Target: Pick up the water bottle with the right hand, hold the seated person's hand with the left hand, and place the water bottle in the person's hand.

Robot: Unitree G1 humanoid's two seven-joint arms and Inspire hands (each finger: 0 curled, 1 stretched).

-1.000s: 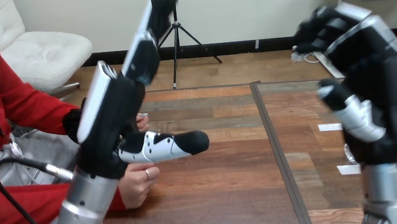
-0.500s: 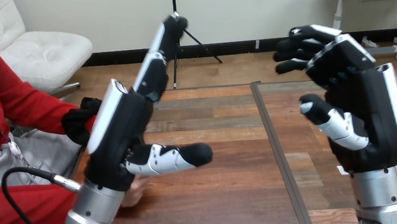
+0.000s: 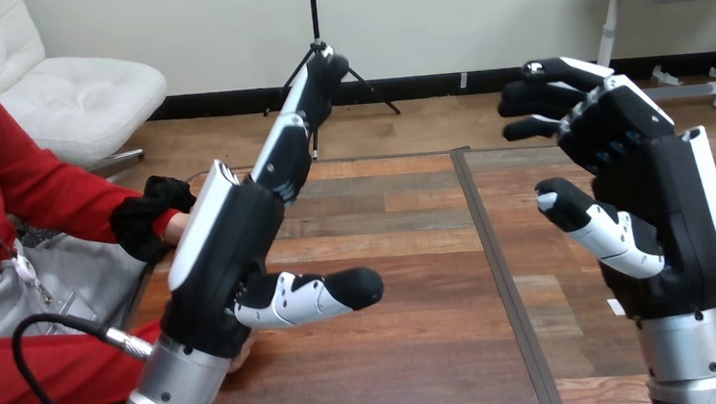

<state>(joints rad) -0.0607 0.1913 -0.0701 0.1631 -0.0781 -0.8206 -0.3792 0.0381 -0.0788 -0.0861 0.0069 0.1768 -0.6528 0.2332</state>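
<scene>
Fingers of left hand (image 3: 283,155): held out straight and wide, with nothing in them. They are pointed up and away over the tabletop (image 3: 414,352).
Left thumb (image 3: 313,295): stuck out to the side, well apart from the fingers.
Left hand (image 3: 228,260): lifted up above the tabletop, with its white back turned to the view's left.
Left arm (image 3: 172,400): seen as a silver tube that comes up from the bottom edge.
Fingers of right hand (image 3: 567,84): bent loosely forward at the top, with nothing held in them.
Right thumb (image 3: 592,222): pushed out to the side, with a wide gap kept between it and the fingers.
Right hand (image 3: 669,216): lifted up over the right side of the tabletop, well apart from the left hand.
Right arm (image 3: 695,359): seen as a silver tube under the hand.
Person's hand (image 3: 241,362): mostly hidden behind the left hand. A small bit is seen low down by the tabletop's near left side. Whether it is touched by the left hand cannot be told.
Person's wrist (image 3: 180,228): seen higher up, just behind the left hand.
</scene>
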